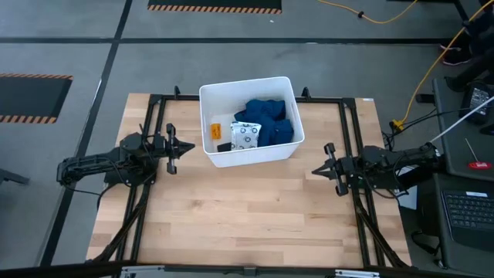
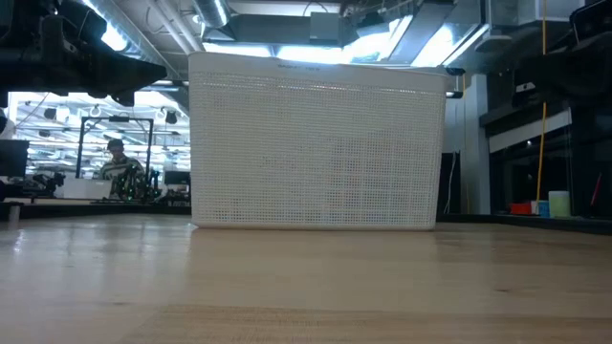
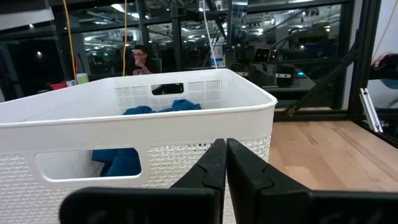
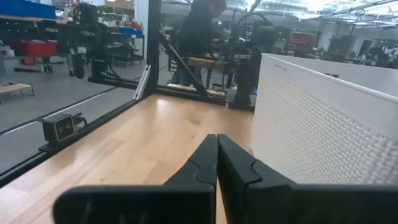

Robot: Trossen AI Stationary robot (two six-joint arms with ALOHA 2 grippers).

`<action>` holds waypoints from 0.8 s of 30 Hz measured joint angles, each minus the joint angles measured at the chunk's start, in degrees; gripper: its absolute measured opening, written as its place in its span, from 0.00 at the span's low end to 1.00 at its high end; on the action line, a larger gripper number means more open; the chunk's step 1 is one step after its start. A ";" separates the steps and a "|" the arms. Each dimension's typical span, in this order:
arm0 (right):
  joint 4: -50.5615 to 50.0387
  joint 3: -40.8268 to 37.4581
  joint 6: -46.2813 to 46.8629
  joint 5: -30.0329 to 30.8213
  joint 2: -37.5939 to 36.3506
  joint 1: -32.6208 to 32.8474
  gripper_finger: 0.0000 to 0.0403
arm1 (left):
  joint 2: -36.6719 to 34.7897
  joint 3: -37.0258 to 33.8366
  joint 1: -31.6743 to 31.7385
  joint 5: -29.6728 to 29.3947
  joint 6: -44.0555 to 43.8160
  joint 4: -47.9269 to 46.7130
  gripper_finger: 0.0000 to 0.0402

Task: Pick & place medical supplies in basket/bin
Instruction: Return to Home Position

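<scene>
The white bin (image 1: 245, 83) stands on the wooden table (image 1: 255, 208), at its far middle, between the 2 arms. All 4 supplies lie inside it.

- The large dark-blue cloth (image 1: 268, 117) fills the right and far part of the bin.
- The small white packet with dark dots (image 1: 245, 137) lies against the cloth's near left edge.
- The small black oblong (image 1: 224, 146) lies just left of the packet, by the near wall.
- The tiny orange bottle (image 1: 216, 129) lies by the left wall, just beyond the oblong.

The left gripper (image 1: 187, 147) hangs just left of the bin's near left corner and does not touch it. Its fingers are pressed together on nothing, as the left wrist view shows (image 3: 225, 144).

The right gripper (image 1: 315, 171) sits near the bin's near right corner, also apart from it. Its fingers are likewise pressed together and empty (image 4: 216, 138).

From table height the bin's perforated wall (image 2: 316, 143) fills the middle of the picture. A person (image 2: 117, 158) sits far off in the room behind it.
</scene>
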 joint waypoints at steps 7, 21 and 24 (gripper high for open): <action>0.07 0.00 0.09 -0.02 0.00 0.00 0.02 | 0.00 0.00 0.00 -0.02 0.00 0.00 0.02; 0.13 -0.02 0.05 0.00 0.04 0.00 0.02 | 0.00 0.00 0.02 -0.02 0.00 0.00 0.03; 0.13 -0.02 0.05 -0.01 0.04 0.00 0.02 | 0.00 0.00 0.02 -0.02 0.00 0.00 0.03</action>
